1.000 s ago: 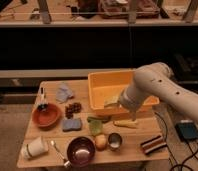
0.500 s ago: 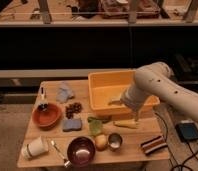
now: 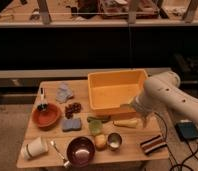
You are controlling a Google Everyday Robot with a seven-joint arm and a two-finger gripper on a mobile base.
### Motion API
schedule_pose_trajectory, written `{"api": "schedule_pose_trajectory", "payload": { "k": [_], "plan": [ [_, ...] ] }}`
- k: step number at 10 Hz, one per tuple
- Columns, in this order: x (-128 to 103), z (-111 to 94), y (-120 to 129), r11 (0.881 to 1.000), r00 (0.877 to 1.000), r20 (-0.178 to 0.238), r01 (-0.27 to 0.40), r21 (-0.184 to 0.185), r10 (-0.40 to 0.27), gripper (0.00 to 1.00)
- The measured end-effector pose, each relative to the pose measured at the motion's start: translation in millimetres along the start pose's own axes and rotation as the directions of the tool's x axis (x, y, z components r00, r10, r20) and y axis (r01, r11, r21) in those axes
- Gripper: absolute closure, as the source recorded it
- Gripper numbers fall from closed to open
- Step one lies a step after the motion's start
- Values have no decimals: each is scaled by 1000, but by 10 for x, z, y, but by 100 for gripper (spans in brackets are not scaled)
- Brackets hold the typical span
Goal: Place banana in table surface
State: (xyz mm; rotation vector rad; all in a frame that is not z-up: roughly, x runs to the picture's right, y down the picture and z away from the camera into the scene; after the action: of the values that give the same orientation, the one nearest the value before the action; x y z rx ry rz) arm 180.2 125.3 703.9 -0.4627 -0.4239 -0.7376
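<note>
The banana (image 3: 126,122), small, slim and pale yellow, lies on the light brown wooden table surface (image 3: 134,143), just in front of the yellow bin's front right corner. My gripper (image 3: 135,111) is at the end of the white arm that comes in from the right. It hangs just above and to the right of the banana, by the bin's front right corner. The arm's bulk hides part of that corner.
A big yellow bin (image 3: 116,86) stands at the back right. On the table are a green leafy item (image 3: 96,123), a round yellow-orange fruit (image 3: 100,142), a metal cup (image 3: 114,140), a purple bowl (image 3: 81,150), a striped sponge (image 3: 153,144), a blue sponge (image 3: 71,124), a red bowl (image 3: 46,115) and a white cup (image 3: 34,148).
The arm and gripper have moved to the right and down, away from the bin's front middle. The banana has stayed lying on the table.
</note>
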Motion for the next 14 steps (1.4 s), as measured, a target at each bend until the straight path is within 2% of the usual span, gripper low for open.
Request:
{"api": "schedule_pose_trajectory", "payload": {
  "k": [3,5,8,10,14],
  "plan": [
    [9,6,3,1000,1000,-8,-10,-8,10,20],
    [2,166,6,999,999,-8,-33,-41,33,20],
    [23,604,172,992,996,-14,-84,-99,83,20],
    [26,731,238,988,995,-15,-99,-117,98,20],
    [73,987,154,991,995,-2,-95,-97,95,20]
  ]
}}
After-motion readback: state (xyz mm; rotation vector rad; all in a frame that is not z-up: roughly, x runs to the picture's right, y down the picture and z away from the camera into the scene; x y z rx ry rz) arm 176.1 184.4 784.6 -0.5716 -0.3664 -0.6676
